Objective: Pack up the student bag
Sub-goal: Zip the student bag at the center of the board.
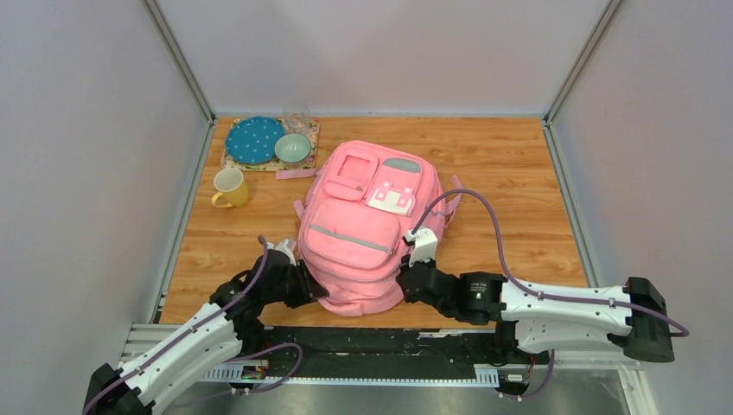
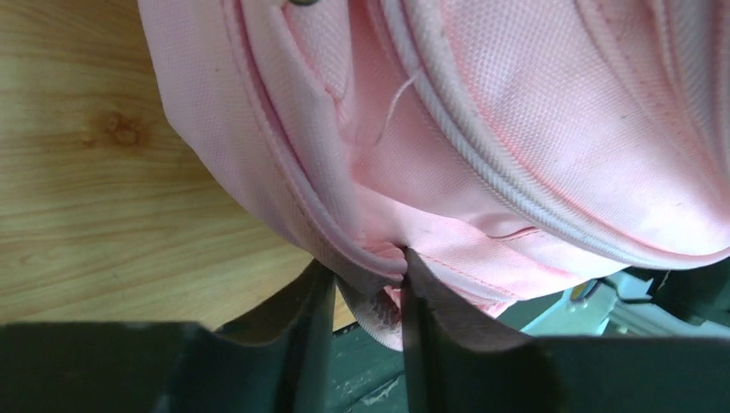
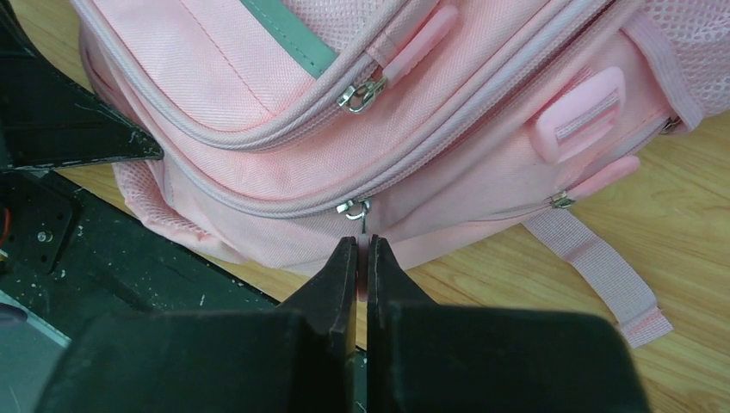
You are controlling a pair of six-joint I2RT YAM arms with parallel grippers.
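— Where is the bag [image 1: 367,225]?
— Flat on the table [image 1: 519,190], front up, about the middle. Its near end lies close to the near edge, between the two arms.
— The left gripper [image 2: 366,261]?
— At the bag's near left corner. Its fingers stand partly apart. A fold of pink fabric and webbing from the bag's edge fills the gap and touches both, so it has hold of the bag.
— And the right gripper [image 3: 362,245]?
— Low on the bag's near right side. The fingers are all but together, pinching the thin pink tab of a zip pull [image 3: 357,211] on the lower zip line.
— What else is on the table?
— In the far left corner a mat [image 1: 232,162] carries a blue plate [image 1: 256,140] and a green bowl [image 1: 293,148], with a clear glass [image 1: 296,117] at its far edge.
— Anything nearer?
— A yellow mug [image 1: 230,188], just beside the mat's near edge, left of the bag and apart from it.
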